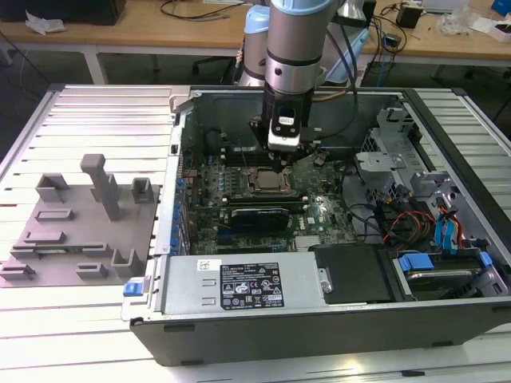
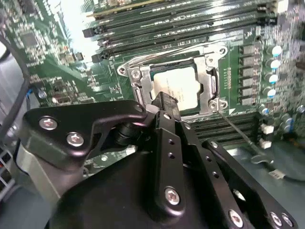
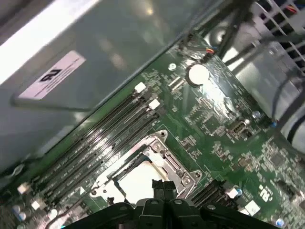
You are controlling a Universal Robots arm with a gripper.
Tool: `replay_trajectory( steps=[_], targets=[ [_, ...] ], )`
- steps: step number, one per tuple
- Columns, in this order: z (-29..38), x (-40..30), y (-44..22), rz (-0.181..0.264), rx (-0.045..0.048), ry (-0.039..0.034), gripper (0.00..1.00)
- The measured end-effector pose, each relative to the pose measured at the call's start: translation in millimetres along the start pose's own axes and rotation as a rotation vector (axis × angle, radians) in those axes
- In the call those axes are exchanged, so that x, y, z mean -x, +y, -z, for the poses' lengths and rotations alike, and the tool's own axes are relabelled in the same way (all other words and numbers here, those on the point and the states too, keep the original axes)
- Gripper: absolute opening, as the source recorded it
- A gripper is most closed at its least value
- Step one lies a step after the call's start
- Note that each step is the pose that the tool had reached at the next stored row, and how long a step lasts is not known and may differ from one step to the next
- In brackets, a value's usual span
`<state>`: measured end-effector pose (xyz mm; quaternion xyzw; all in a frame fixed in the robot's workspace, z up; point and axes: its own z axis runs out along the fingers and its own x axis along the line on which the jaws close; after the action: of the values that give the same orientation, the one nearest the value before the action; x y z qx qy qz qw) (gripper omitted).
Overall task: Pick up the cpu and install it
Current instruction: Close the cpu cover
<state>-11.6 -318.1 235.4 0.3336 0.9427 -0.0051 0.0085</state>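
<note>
Resting on a ribbed metal counter [image 1: 80, 120], an open computer case [image 1: 319, 335] is seen from above in the exterior view. The arm [image 1: 294, 48] is lowered straight into it from the far side. A grey fixture plate [image 1: 72, 239] with upright posts is laid on the counter at the exterior view's left, right beside the case. Along the near wall of the case a labelled silver box [image 1: 239, 283] is mounted. The green motherboard [image 1: 319, 211] is spread behind it. Red and black cables [image 1: 399, 219] are bundled towards the exterior view's right.

Long dark memory slots [image 2: 190, 19] are lined up on both sides of the metal socket frame [image 2: 209, 81]. The hand [image 2: 164, 100] is held just above that frame, and its fingertips are pressed together with nothing gripped between them. Part of the frame's near side is hidden by the hand's black links in the second wrist view.

The cpu [image 2: 183, 86] is seated inside the socket frame, with its pale top left exposed beyond the fingertips. A thin lever [image 2: 236, 126] is angled out from one corner of the frame. A round battery [image 3: 198, 73] is set on the board nearby.
</note>
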Motion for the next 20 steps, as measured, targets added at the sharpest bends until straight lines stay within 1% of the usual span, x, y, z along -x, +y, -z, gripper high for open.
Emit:
replay_trajectory(
  steps=[4, 5, 7, 10, 11, 12, 16, 17, 18, 20],
  targets=[
    [-0.1, 0.0, 0.0, 0.08, 0.0016, -0.0003, 0.11],
    [-0.1, 0.0, 0.0, 0.125, 0.0025, -0.0005, 0.11],
    [-0.1, 0.0, 0.0, 0.163, 0.0032, -0.0007, 0.11],
    [-0.3, 0.0, 0.0, 0.259, 0.0051, -0.001, 0.11],
    [-0.5, 0.0, 0.0, 0.275, 0.0055, -0.0011, 0.11],
    [-0.7, 0.0, -0.1, 0.305, 0.0058, -0.0013, 0.11],
    [-2.2, -0.1, 0.0, 0.381, 0.0074, -0.0016, 0.11],
    [-3.4, -0.1, 0.0, 0.422, 0.0081, -0.0018, 0.11],
    [-4.2, -0.1, 0.0, 0.45, 0.0086, -0.0019, 0.11],
    [-5.2, -0.1, 0.0, 0.488, 0.0094, -0.0021, 0.11]
  ],
)
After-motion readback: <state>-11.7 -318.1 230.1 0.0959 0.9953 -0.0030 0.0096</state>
